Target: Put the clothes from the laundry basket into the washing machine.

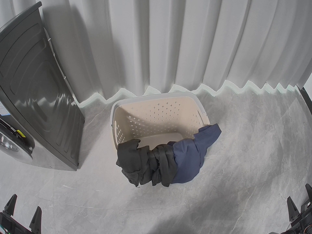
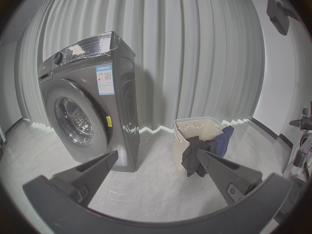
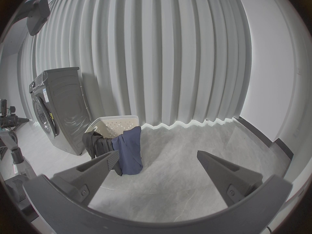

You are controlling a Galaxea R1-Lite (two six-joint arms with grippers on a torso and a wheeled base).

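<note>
Left end effector (image 1: 23,212) and right end effector (image 1: 300,201) are hanging low, fingers spread, empty. Clothes (image 1: 156,164) are draping lengthwise along the near rim of the laundry basket (image 1: 156,116).

The laundry basket (image 1: 156,96) stands on the floor (image 1: 247,166) in front of the curtain (image 1: 162,33). The washing machine (image 1: 35,91) stands near it on the left, not touching. The clothes (image 1: 162,161) hang over the basket's near rim, spilling down its outer side.

Bright, even light — soft shadows on floor (image 1: 247,166); wrist views bulge, dark corners.
</note>
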